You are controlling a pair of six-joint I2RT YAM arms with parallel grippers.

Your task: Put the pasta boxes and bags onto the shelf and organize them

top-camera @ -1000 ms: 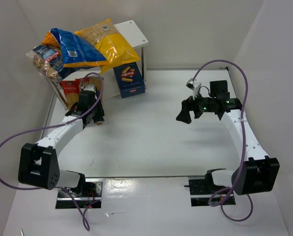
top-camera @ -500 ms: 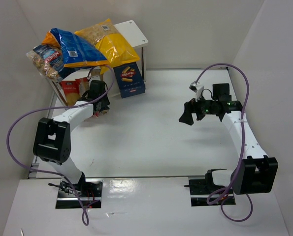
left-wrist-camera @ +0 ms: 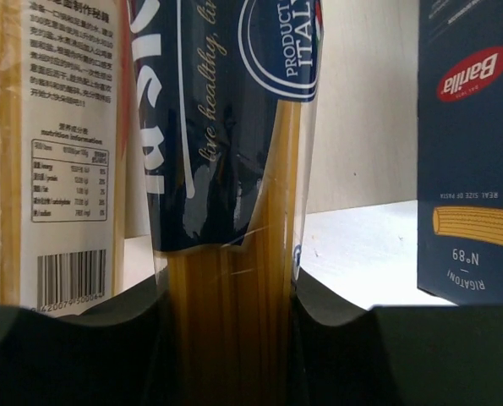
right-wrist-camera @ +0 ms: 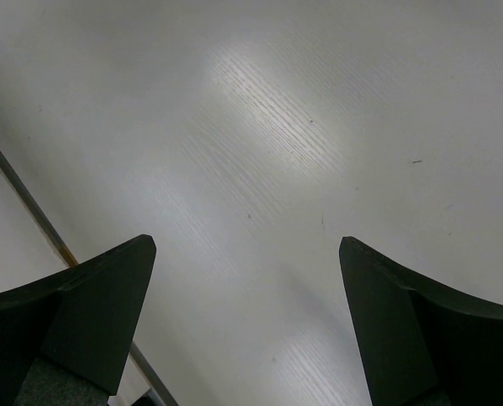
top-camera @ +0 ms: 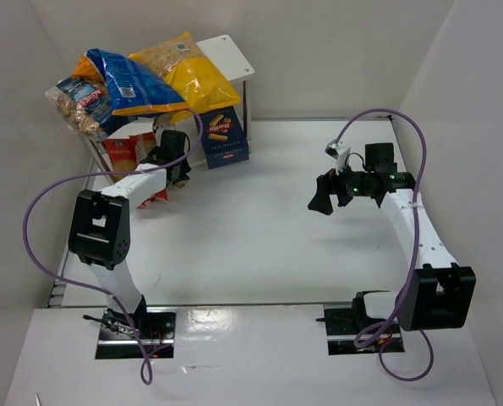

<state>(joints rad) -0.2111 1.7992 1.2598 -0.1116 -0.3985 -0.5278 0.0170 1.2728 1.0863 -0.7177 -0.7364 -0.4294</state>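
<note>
At the far left, under the shelf (top-camera: 234,55), the left gripper (top-camera: 173,156) has moved in from its place a second ago, when it hung nearer over the table (top-camera: 259,237). It now sits just beside the dark blue carton (top-camera: 221,135) and the red-labelled packs (top-camera: 120,156) on the lower level. Its fingers are closed tight on a blue-labelled spaghetti pack (left-wrist-camera: 226,211), which stands upright between them. A pack with a white nutrition label (left-wrist-camera: 65,144) is just to its left and the carton is to its right. The blue bag (top-camera: 133,80), yellow bag (top-camera: 188,72) and clear bag (top-camera: 78,101) lie piled on the top board as before. I judge the held pack is being slotted into the gap between its neighbours, so release looks close. The risk is nudging the carton. The right gripper (top-camera: 323,193) has barely shifted. It hovers over bare table at the right, jaws wide apart and holding nothing.
</note>
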